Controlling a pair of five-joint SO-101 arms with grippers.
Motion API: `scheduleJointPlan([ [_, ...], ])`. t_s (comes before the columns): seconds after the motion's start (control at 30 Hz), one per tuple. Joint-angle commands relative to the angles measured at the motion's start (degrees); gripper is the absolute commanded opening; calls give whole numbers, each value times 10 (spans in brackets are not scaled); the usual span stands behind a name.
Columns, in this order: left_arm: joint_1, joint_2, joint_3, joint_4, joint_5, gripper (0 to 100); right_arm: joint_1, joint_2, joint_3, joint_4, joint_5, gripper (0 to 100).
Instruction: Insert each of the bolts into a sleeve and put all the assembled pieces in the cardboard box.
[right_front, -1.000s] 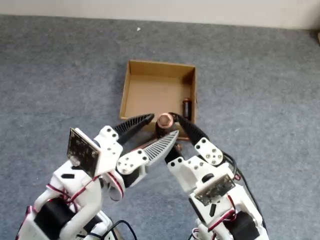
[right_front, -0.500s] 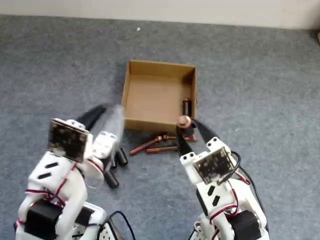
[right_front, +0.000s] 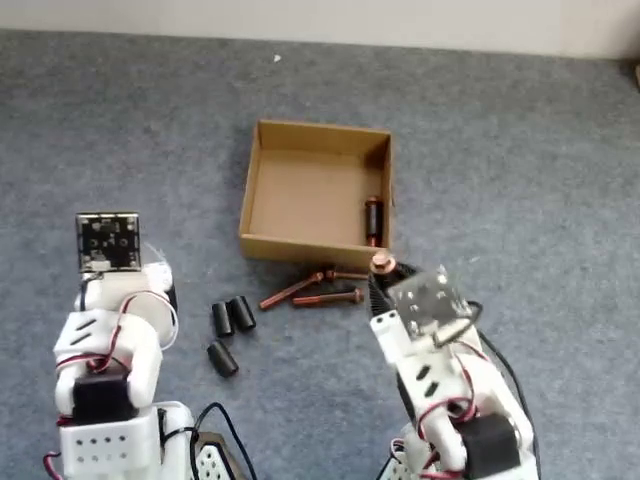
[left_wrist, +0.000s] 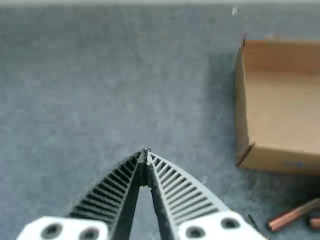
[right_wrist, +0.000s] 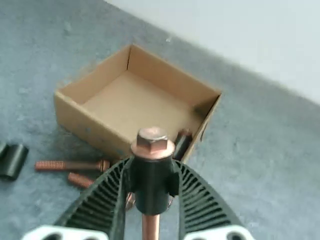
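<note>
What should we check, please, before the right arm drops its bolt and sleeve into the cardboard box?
1. Grip: ok. The right hand is shut on the sleeve.
2. Bolt seated: ok. Its head rests on the sleeve top and its shank shows below.
3. Over the cardboard box: not ok. In the high view the bolt head hangs at the near wall.
4. Landing spot: ok. One boxed piece lies by a side wall; the rest of the floor is bare.
5. Left hand clear: ok. It is shut and apart from the box.
</note>
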Motion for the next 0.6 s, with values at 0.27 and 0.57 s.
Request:
scheduleJointPlan([
  [0.27, -8, -3, 188, -142, -5, 5, 8, 338, -212, -86, -9, 5],
  [0.57, -9, -3, 189, -148, -5, 5, 6, 553, -274, -315, -9, 5],
])
